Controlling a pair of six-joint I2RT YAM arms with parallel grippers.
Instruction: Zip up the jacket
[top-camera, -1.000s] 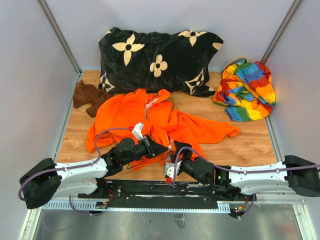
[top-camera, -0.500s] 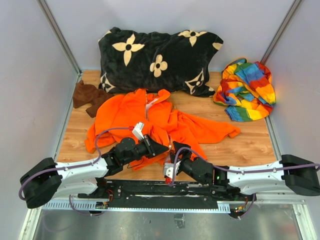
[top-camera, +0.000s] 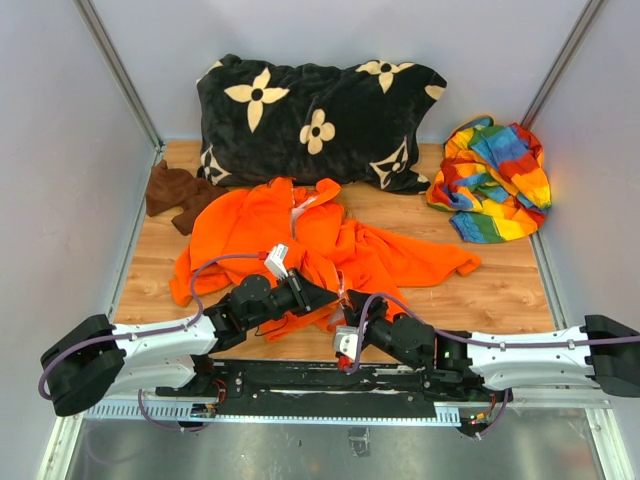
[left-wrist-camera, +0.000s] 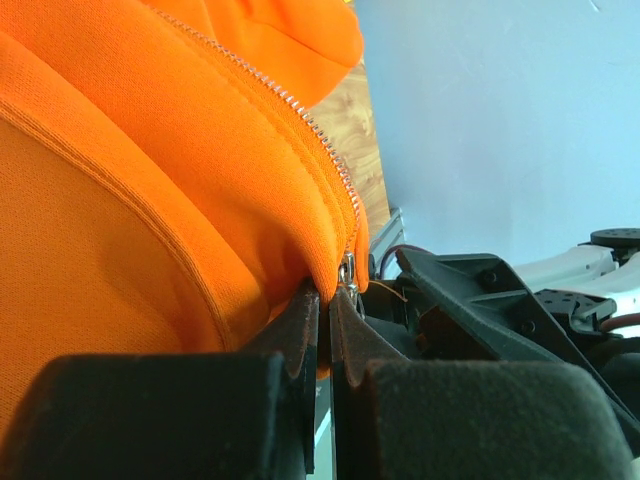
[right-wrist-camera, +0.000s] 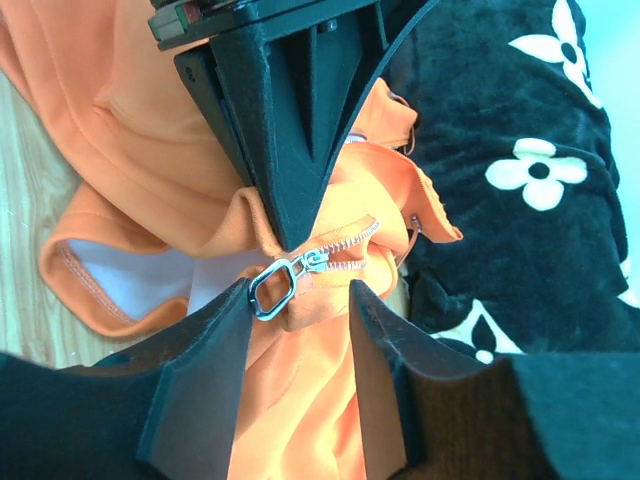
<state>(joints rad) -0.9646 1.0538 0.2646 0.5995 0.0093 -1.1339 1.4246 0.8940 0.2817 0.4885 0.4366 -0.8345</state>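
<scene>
An orange fleece jacket (top-camera: 260, 235) is spread rumpled across the middle of the wooden desk (top-camera: 500, 295), with a small brown cloth (top-camera: 172, 192) to its left. At the jacket's near hem, the left claw (left-wrist-camera: 322, 308) is clamped shut on the fabric at the foot of the zipper teeth (left-wrist-camera: 300, 115), so the hem is pinned. Just to the right, the right claw (right-wrist-camera: 300, 300) is set around the silver zipper pull (right-wrist-camera: 270, 290). Its jaws have been narrowed over the last second but are not yet closed, and the pull is seen beside one finger, not pinched. A grasp on the pull is judged to be close, and the zip remains undone. A rainbow cloth (top-camera: 495, 180) lies at the far right.
</scene>
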